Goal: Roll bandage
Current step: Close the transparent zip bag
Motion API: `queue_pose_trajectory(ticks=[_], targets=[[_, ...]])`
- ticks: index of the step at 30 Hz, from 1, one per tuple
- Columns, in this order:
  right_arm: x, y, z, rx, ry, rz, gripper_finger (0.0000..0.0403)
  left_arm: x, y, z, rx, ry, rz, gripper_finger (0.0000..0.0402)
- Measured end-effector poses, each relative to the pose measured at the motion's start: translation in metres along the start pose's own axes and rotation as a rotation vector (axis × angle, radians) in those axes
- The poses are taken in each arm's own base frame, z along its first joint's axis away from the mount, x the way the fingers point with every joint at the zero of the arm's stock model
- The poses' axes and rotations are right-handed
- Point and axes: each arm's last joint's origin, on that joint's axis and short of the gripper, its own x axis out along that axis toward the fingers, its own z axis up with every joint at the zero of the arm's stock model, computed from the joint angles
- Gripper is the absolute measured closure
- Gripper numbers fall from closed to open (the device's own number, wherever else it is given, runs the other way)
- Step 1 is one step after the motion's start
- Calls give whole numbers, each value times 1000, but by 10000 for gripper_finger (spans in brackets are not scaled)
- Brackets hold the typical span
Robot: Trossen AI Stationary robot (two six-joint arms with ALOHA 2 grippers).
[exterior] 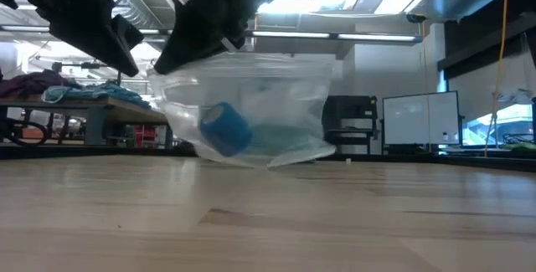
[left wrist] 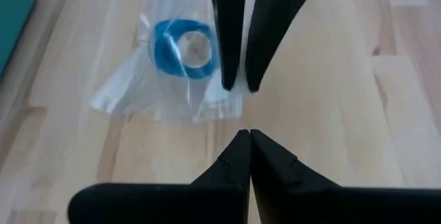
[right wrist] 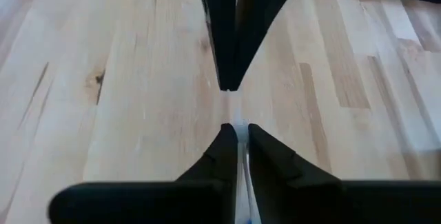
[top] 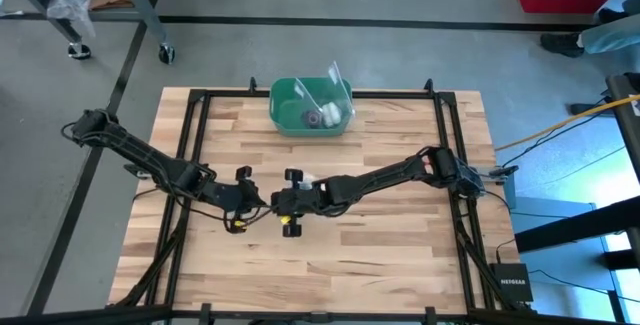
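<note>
Pale wood counter [top: 400,215] under a workshop ceiling, green bin [top: 290,115] at the far edge, both arms meeting near the middle. Seems to be the bagging end of the job: bandage [exterior: 226,128] already wound into a small blue roll and lying low in one corner of a clear plastic bag [exterior: 276,96], below the fingers and apart from them, touched by neither pair. Right fingers [right wrist: 224,148] pinched almost together on the bag's thin top edge, only film between them. Left fingers [left wrist: 234,155] pressed fully together tip to tip with the right pair, nothing visible between them; cannot tell whether they catch the film at all. To do this well: grip the film only, near the rim, and hold it level so the roll stays at the bottom. Move slowly, since a swing of the bag could send the roll toward the mouth. Check for a firm pinch before any lift, as slick plastic slips easily. Cannot tell whether the bag's base rests on the counter or hangs just above it.
</note>
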Motion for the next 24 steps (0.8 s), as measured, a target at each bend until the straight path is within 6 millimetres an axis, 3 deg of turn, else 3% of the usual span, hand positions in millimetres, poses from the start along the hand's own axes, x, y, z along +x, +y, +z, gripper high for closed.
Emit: queue_pose_trajectory(ticks=[6,12,19,24], targets=[[-10,4,2,-38,91,-9,390,0,1,-3,1,30,9,401],[-20,1,18,-30,56,-33,379,0,0,1,-50,-10,-2,395],[-21,0,19,-16,58,-33,385,9,-5,12,-50,-121,36,335],[-22,1,16,-7,87,-33,385,14,-8,0,-38,-163,64,292]])
